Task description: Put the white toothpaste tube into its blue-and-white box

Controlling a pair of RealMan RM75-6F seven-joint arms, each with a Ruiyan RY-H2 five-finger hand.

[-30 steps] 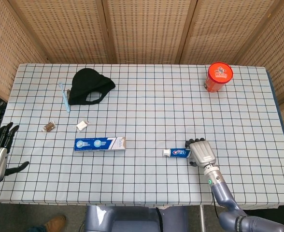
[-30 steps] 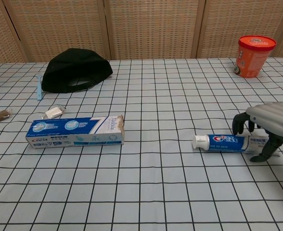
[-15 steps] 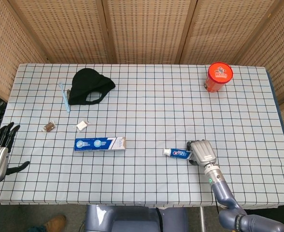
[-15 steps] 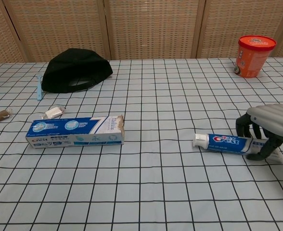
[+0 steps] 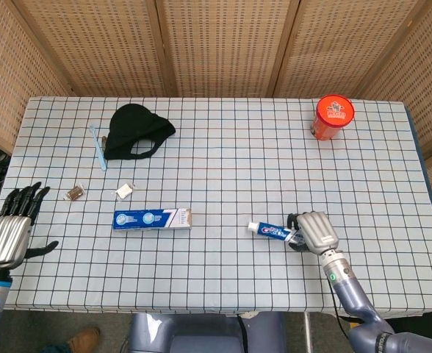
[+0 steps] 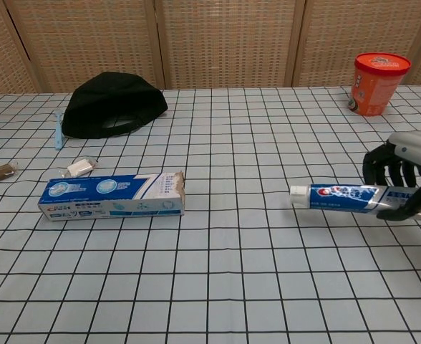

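Near the desk's (image 5: pixel 223 176) front right, your right hand (image 5: pixel 315 232) grips the toothpaste tube (image 6: pixel 336 196) by its tail, cap toward the box (image 6: pixel 112 196). Your left hand (image 5: pixel 10 234) hovers with fingers spread, holding nothing.

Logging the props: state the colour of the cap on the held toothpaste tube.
White. The cap of the toothpaste tube in the right hand shows best in the chest view.

Woven screen (image 5: pixel 216 44) behind checked table (image 5: pixel 223 162)
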